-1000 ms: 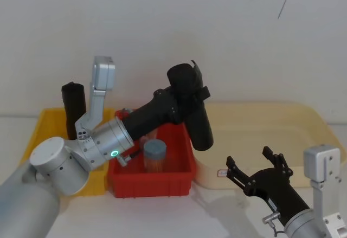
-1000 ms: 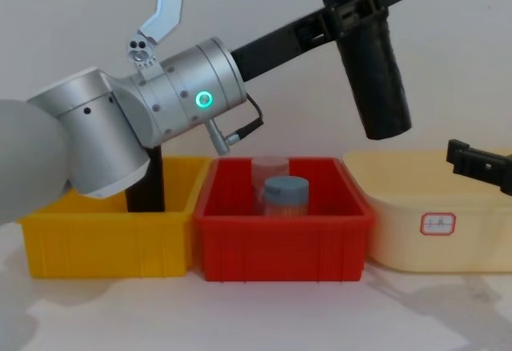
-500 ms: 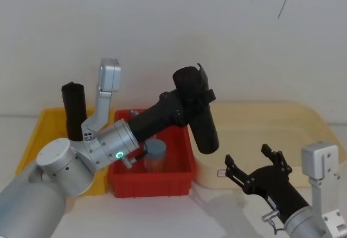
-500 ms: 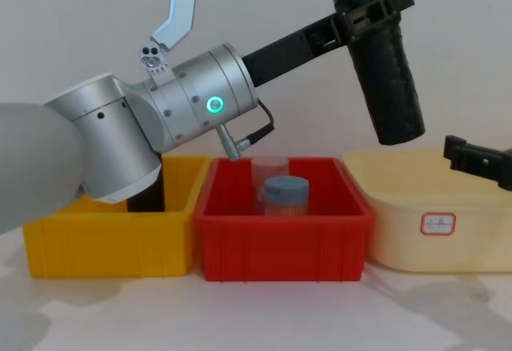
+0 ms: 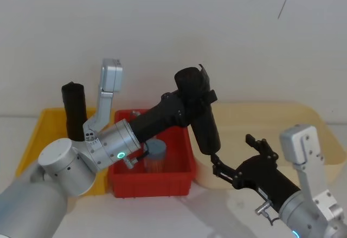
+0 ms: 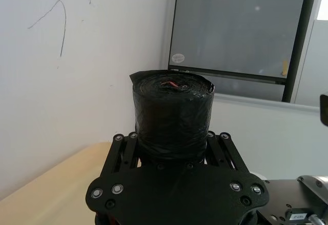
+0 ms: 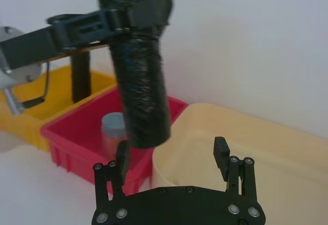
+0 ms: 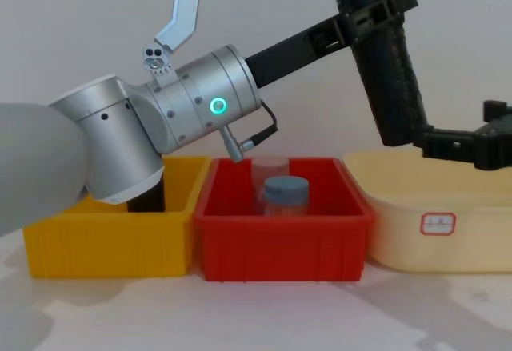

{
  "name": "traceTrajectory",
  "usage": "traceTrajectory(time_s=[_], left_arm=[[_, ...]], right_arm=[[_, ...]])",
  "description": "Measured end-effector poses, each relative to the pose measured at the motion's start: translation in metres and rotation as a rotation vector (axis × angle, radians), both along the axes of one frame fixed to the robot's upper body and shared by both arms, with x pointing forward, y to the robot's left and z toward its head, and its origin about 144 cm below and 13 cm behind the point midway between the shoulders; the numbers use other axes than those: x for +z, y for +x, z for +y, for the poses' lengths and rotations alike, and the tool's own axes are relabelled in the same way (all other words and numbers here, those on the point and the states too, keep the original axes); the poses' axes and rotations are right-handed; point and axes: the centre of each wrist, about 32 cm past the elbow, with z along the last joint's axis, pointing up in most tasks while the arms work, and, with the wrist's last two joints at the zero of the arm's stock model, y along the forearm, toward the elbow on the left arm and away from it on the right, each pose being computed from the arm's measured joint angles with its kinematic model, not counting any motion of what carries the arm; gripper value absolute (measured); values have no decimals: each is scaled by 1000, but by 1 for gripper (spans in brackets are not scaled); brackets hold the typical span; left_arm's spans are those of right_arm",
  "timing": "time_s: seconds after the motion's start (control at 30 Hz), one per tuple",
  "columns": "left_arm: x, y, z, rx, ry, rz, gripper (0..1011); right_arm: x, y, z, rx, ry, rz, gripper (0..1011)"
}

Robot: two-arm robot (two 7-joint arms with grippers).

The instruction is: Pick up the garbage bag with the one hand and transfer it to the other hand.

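R gripper [image 5: 232,152] at garbage bag [image 5: 203,123] low end.
I saw R fingers [image 5: 250,139] spread, just beside bag; L gripper [image 5: 193,98] clenched on its upper part, bag tilted, aloft over red bin [image 5: 152,184] / cream bin [image 5: 260,110] border.

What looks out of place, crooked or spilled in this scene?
Nothing is spilled or broken. Only the garbage bag is askew: the left gripper holds it near its top, in the air, tilted, above where the red bin and the cream tub meet. The right gripper is open beside its lower end.
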Motion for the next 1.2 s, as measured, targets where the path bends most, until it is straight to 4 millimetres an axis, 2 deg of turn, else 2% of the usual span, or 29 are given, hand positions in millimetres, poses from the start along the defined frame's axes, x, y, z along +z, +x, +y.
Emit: traceTrajectory(time_s=[0.47,1.2], left_arm=[[0,0,-1,-2,0,2,504],[0,0,-1,-3,0,2,504]], right_arm=[[21,7,4,89,-75,22,1001],[18,33,2,128,-80,-13,1002]])
